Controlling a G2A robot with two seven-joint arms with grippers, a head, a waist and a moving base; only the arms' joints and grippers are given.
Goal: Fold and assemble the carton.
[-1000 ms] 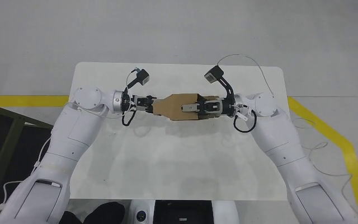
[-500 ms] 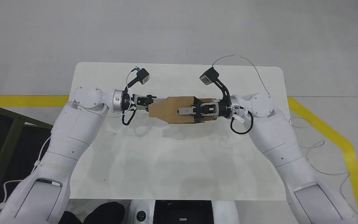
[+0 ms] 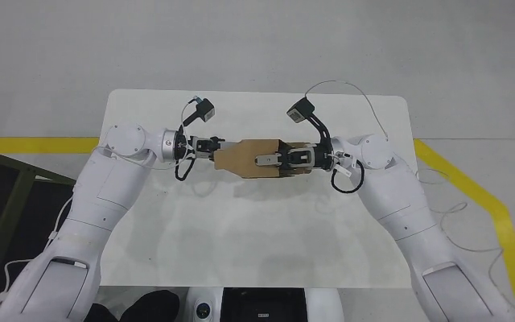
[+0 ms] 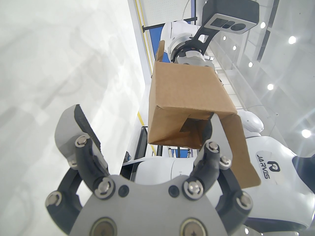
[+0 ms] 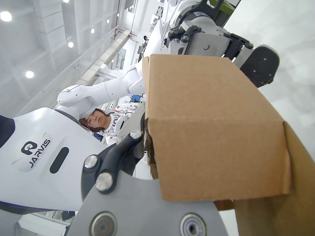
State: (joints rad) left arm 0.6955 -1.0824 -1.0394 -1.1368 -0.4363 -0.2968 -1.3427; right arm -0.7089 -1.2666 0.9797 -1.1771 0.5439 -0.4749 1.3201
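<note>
A brown carton (image 3: pixel 245 155) hangs above the white table (image 3: pixel 241 233) between my two arms. My right gripper (image 3: pixel 265 158) is shut on the carton's wall at that arm's end, its fingers lying along the top face. In the right wrist view the carton (image 5: pixel 211 124) hides most of that gripper; one dark finger (image 5: pixel 125 148) shows beside it. My left gripper (image 4: pixel 145 111) stands open at the carton's other end (image 4: pixel 187 94). One of its fingers (image 4: pixel 216 128) touches the loose end flap (image 4: pixel 241 153) at the carton's mouth. The other finger (image 4: pixel 81 126) is off the cardboard.
The table spreads wide under and in front of the carton, with bare surface on all sides. A yellow floor line (image 3: pixel 48 145) runs past the table's left and right edges.
My right gripper has carried the carton a little to the left, up against the open left gripper. The carton's end looks squarer now. In the last half second nothing has shifted.
</note>
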